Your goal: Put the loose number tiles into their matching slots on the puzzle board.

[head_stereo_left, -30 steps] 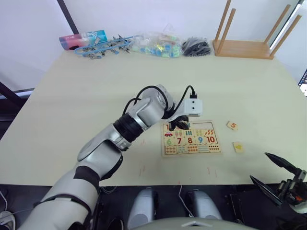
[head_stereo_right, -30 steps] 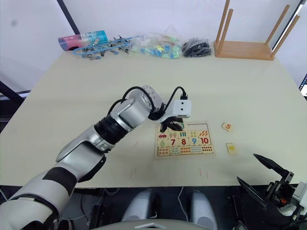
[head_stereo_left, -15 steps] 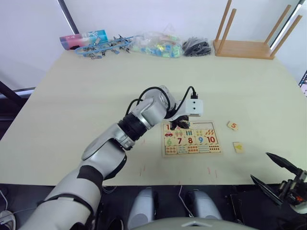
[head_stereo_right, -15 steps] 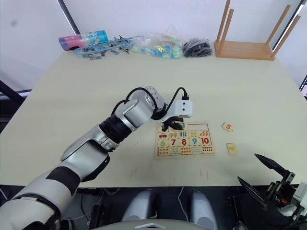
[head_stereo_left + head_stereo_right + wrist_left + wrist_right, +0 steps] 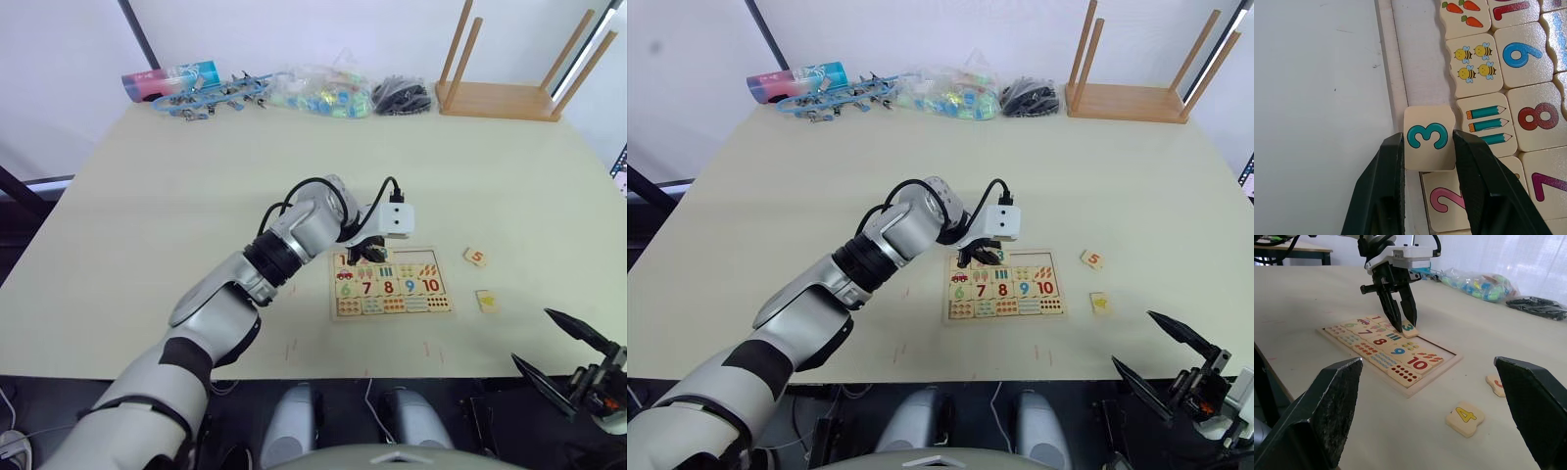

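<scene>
Pale desk (image 5: pixel 147 215), broad and matte. Near centre, toward 4 o'clock: puzzle board (image 5: pixel 392 286), flat. Just past it at 3 o'clock, two loose tiles lying apart: the 5 tile (image 5: pixel 475 258) and the 4 tile (image 5: pixel 486 301). Along the 12 o'clock edge: patterned tube (image 5: pixel 168 79), blue clips (image 5: pixel 220 95), clear bag of coloured pieces (image 5: pixel 321 91), black bundle (image 5: pixel 402 96), wooden dowel stand (image 5: pixel 500 98) at 1 o'clock.

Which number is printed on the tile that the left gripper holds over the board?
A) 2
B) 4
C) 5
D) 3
D: the left gripper clamps a tile with a teal 3 between its fingers, over the top row of the puzzle board.
</scene>
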Robot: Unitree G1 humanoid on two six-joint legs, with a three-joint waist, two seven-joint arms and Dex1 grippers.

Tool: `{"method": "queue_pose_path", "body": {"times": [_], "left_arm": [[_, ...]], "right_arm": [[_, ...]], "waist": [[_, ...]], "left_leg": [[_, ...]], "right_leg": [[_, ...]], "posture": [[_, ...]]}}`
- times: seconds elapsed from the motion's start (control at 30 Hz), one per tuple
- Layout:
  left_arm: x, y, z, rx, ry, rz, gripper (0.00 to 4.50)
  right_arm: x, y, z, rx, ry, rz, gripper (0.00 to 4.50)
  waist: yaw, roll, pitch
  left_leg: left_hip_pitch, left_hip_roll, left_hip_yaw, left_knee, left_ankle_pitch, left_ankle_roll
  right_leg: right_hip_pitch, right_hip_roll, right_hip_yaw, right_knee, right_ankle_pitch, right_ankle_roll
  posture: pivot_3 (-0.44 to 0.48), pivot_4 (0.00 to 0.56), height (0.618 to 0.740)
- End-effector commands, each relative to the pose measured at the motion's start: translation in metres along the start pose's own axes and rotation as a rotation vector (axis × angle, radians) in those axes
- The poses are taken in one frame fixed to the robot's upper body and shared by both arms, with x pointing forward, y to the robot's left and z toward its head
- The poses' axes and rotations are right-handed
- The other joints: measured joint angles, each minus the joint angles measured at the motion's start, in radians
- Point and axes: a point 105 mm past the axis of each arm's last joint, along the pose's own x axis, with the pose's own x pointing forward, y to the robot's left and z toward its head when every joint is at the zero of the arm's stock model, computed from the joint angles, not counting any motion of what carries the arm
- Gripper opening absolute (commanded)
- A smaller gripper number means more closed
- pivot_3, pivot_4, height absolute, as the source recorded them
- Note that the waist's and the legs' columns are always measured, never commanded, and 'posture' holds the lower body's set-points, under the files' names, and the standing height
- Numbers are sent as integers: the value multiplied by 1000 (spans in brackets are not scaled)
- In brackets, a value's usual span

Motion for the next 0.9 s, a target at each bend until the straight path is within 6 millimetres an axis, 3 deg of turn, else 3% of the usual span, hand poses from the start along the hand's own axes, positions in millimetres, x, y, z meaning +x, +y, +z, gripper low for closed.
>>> {"method": "queue_pose_path", "body": {"times": [0.03, 0.9], "left_arm": [[-7, 4, 11, 46, -21, 21, 969], [-2, -5, 10, 77, -10, 4, 969]], "right_arm": [[0, -1, 7, -31, -5, -4, 4500], [11, -2, 15, -42, -9, -17, 4500]], "waist": [[0, 0, 0], [0, 0, 0]], "left_leg": [[0, 0, 0, 0, 0, 0], [0, 0, 0, 0, 0, 0]], "right_leg": [[0, 0, 0, 0, 0, 0], [0, 0, 0, 0, 0, 0]], "posture": [[0, 150, 737], [0, 150, 737]]}}
